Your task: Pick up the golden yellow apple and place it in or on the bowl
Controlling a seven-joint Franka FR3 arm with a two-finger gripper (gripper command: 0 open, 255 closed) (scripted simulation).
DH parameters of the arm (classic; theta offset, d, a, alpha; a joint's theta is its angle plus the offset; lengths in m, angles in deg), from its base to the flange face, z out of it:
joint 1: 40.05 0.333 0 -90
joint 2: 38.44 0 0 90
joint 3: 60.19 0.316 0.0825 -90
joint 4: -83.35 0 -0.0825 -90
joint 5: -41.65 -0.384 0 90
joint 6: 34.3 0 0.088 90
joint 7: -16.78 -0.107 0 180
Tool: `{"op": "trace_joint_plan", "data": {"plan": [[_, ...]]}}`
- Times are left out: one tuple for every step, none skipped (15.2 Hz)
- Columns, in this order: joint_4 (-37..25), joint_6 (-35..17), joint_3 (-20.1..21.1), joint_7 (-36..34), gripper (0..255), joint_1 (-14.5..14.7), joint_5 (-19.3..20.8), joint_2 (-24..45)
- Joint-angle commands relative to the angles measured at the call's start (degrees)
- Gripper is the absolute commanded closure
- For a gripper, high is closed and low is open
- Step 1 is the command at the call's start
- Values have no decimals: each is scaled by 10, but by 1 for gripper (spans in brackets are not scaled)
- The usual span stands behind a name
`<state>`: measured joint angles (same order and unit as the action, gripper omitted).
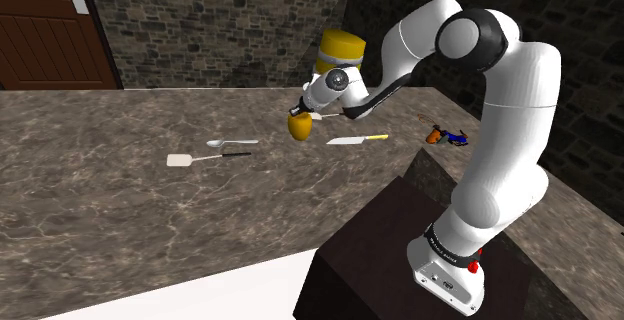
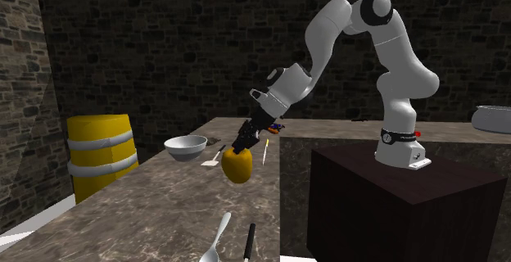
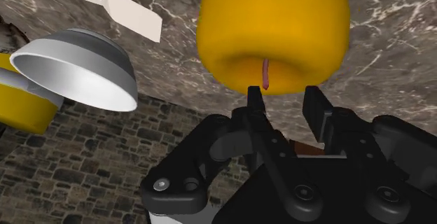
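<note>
Wrist view up close, and the black gripper [image 3: 286,98] has its fingers [image 3: 316,109] drawn in to a narrow gap, one tip on each side of the little brown stem, pressed into the top of the apple [image 3: 273,26]. That reads to me as a clamp on the apple's stem end, not around its full width, because the fruit bulges out well wider than the jaws. From the second exterior view the apple hangs off the fingertips at a slant, in line with the angled wrist and low over the marble counter [image 2: 147,211]. Whether it is fully clear of the stone I cannot tell from here. So I call it this way: the grasp is made and the carry is the step in hand, with the placing not yet done. The bowl [image 2: 186,146] sits empty, near the apple but apart from it, toward that view's left and a little farther back, to the right of the yellow barrel [image 2: 100,155]. A white spatula [image 3: 133,16] lies on the counter near the bowl. The next move calls for some height first, then a short sweep across until the fruit hangs over the bowl's rim, then a gentle lowering before the fingers part. It wants a steady wrist, I reckon, since a round, smooth fruit pinched at one end could twist or slip out.
</note>
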<state>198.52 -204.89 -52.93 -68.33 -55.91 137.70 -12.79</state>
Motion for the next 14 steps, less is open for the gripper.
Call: {"op": "trace_joint_plan", "data": {"plan": [[2, 7, -2, 0, 255, -1, 1, 2], [-1, 7, -2, 2, 255, -2, -1, 5], [-1, 8, -2, 5, 255, -1, -5, 5], [-1, 8, -2, 5, 255, -1, -5, 4], [-1, 8, -2, 4, 255, -1, -4, 5], [-1, 8, -2, 4, 255, -1, -3, 5], [-1, 8, -2, 2, 255, -1, -2, 5], [2, 7, -2, 1, 255, -1, 0, 2], [6, 7, -1, 15, 255, -2, -15, -4], [10, 7, 0, 31, 255, -4, -30, -11], [14, 7, 1, 46, 255, -5, -45, -17], [18, 7, 3, 61, 255, -7, -61, -24], [21, 7, 5, 77, 255, -9, -76, -31], [25, 7, 8, 92, 255, -11, -92, -37]]}}
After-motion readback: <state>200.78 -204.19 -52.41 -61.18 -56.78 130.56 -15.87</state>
